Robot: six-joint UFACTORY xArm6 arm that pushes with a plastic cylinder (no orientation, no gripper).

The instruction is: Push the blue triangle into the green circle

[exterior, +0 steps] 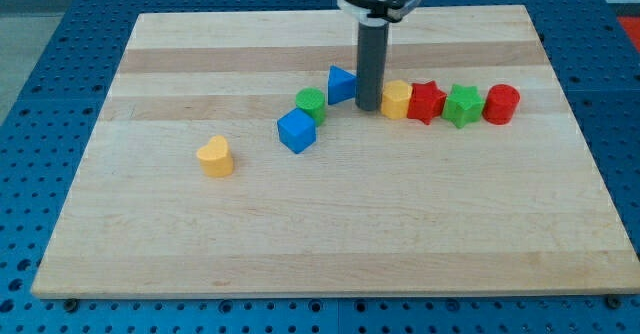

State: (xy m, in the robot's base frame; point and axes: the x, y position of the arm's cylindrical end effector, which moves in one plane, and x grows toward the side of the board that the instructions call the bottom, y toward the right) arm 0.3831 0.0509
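Note:
The blue triangle sits just above the board's middle. The green circle lies close to its lower left, with a small gap or light contact that I cannot tell apart. My tip is at the triangle's right side, right against it, between the triangle and the yellow block.
A blue cube sits just below-left of the green circle. Right of my tip runs a row: the yellow block, a red star, a green star, a red cylinder. A yellow heart lies at the left. The wooden board has blue table around it.

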